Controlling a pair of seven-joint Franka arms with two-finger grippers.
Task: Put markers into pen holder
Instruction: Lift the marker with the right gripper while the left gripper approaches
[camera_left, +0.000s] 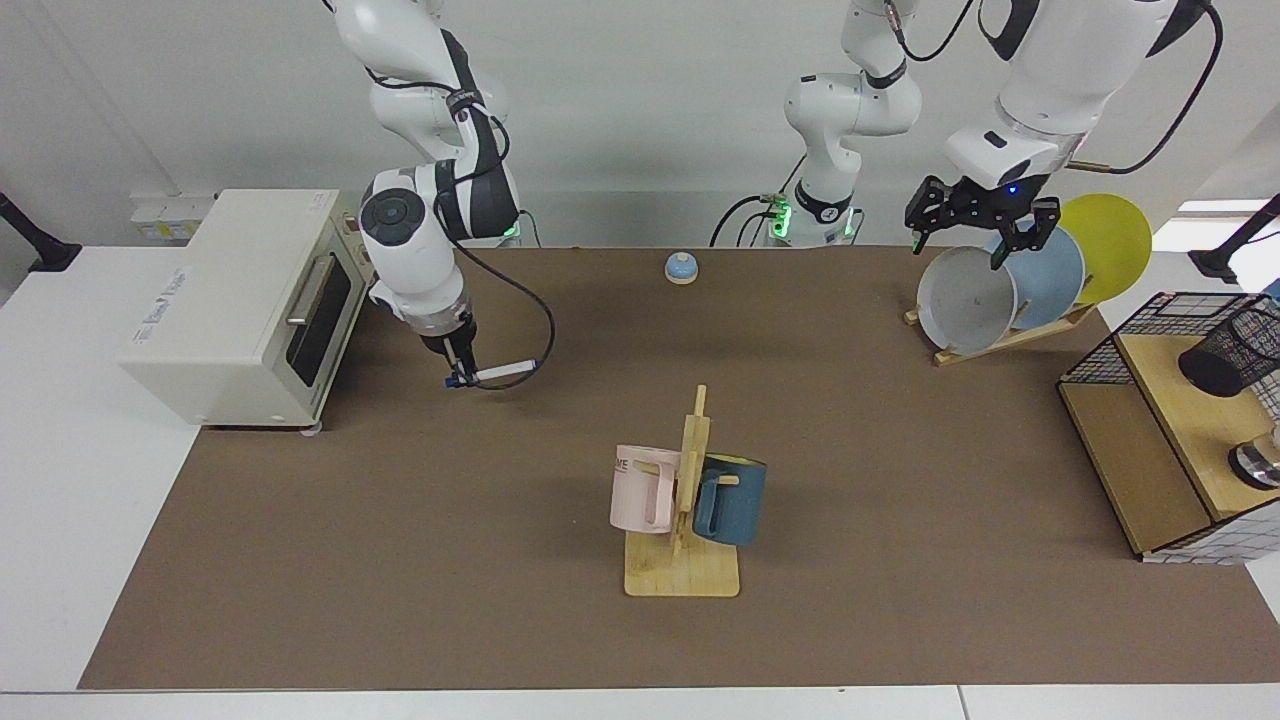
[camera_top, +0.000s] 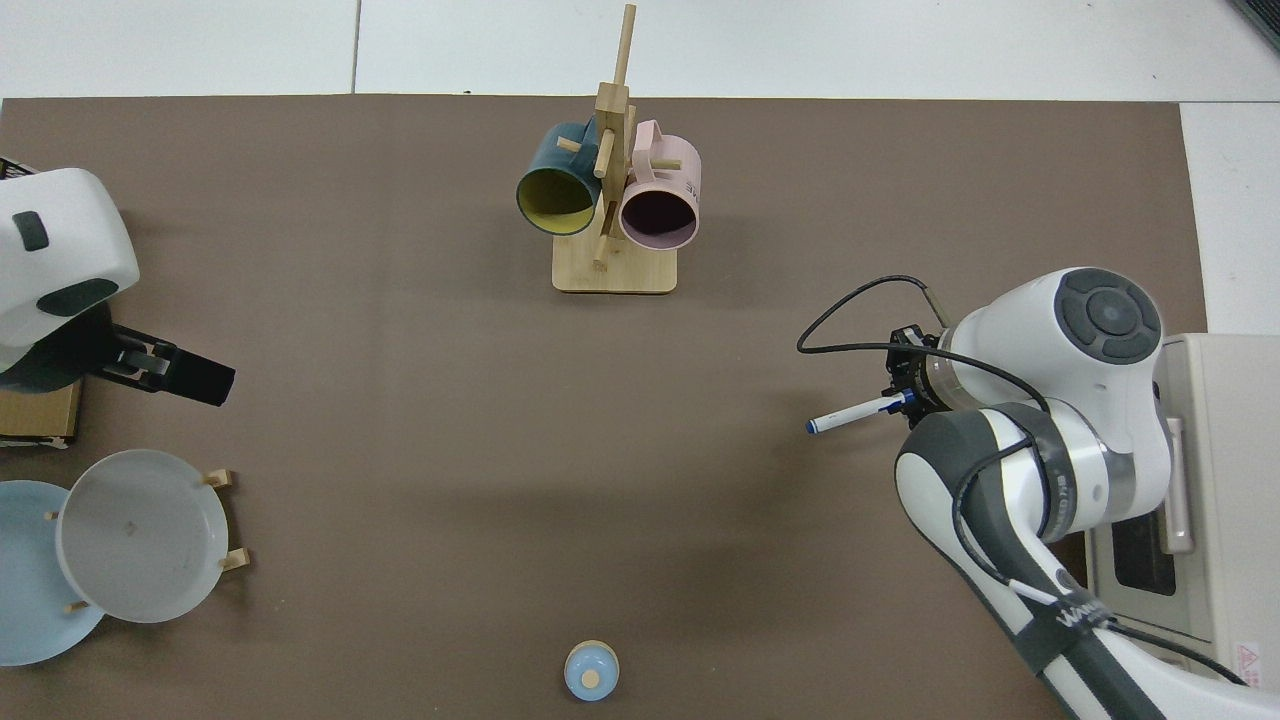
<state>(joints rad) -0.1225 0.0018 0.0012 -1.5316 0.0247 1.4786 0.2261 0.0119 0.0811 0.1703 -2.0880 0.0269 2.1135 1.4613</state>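
Holding marker (camera_left: 503, 372) above counter (camera_left: 400, 560) near toaster oven (camera_left: 240, 300), our right gripper (camera_left: 456, 381) jaws clamp its end | left gripper (camera_left: 978, 232) waits, jaws wide, over plates (camera_left: 965, 300) | pen holder (camera_left: 1228, 353) at shelf, far edge.

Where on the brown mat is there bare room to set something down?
Bare mat runs between the toaster oven and the mug rack, and from the rack to the wire basket. It is crowded by the plate rack, under the left gripper.

One camera faces the arms; one looks straight down, seemingly reversed.
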